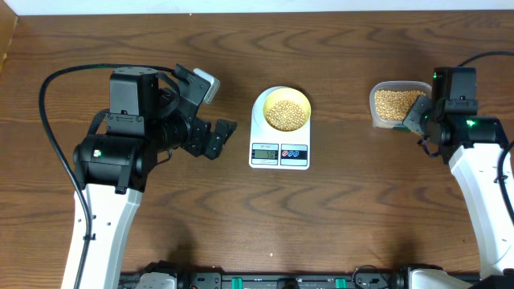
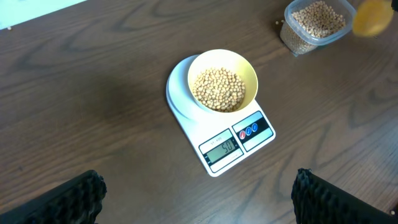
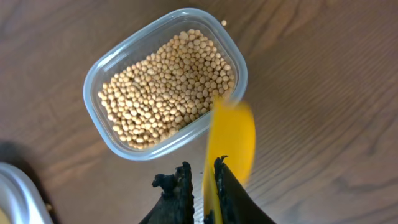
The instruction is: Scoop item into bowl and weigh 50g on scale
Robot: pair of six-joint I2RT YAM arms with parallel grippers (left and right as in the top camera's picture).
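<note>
Overhead, left wrist and right wrist views of the weighing station on a wooden table point(image 1: 337, 217).

- **Centre:** a white scale point(image 1: 279, 152) lies flat. A pale yellow bowl point(image 2: 247, 70) sits upright on its round platform.
- **Bowl contents:** a layer of tan beans point(image 2: 217, 89) covers the floor of the bowl and lies well below the rim.
- **Display:** the grey display point(image 2: 222, 149) appears to read 50. A red and two blue buttons lie just beside it.
- **Right:** a clear plastic container point(image 3: 109, 140) stands well apart from the scale. It is filled with more beans nearly to its rim, and one loose bean lies on the table near it.
- **Right gripper point(image 3: 203, 190):** the fingers are pinching the handle of a yellow scoop point(image 3: 231, 140). The blade is blurred and lies over one corner of the container. Whether it carries beans cannot be told.
- **Left gripper point(image 1: 211, 112):** it hangs to the left of the scale with its fingers spread wide, holding nothing and touching nothing.
</note>
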